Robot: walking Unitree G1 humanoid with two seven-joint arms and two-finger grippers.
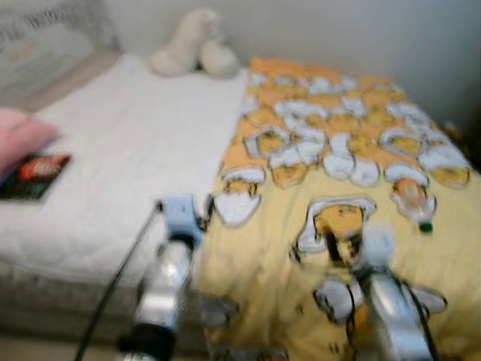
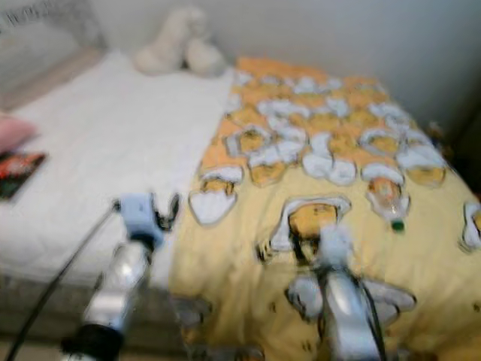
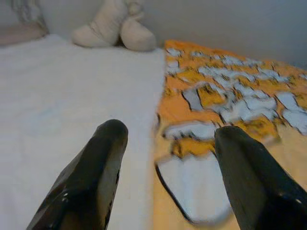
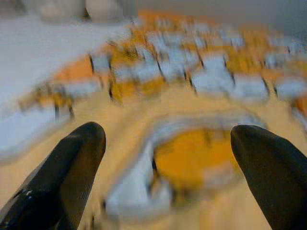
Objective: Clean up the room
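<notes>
Facing a white-sheeted bed (image 1: pixel 128 150) half covered by a yellow cartoon-print blanket (image 1: pixel 338 173). Holding left hand (image 3: pixel 165 158) and right hand (image 4: pixel 165 163) open and empty above it. Lying well ahead: clear plastic bottle with orange label (image 1: pixel 413 201). Risking a misjudged reach, blur smearing everything.

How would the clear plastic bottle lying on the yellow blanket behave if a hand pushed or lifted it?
The clear plastic bottle with a green cap lies on its side, so a push would probably roll it. The soft yellow patterned blanket should slow that. It looks small, likely light, perhaps slippery.
</notes>
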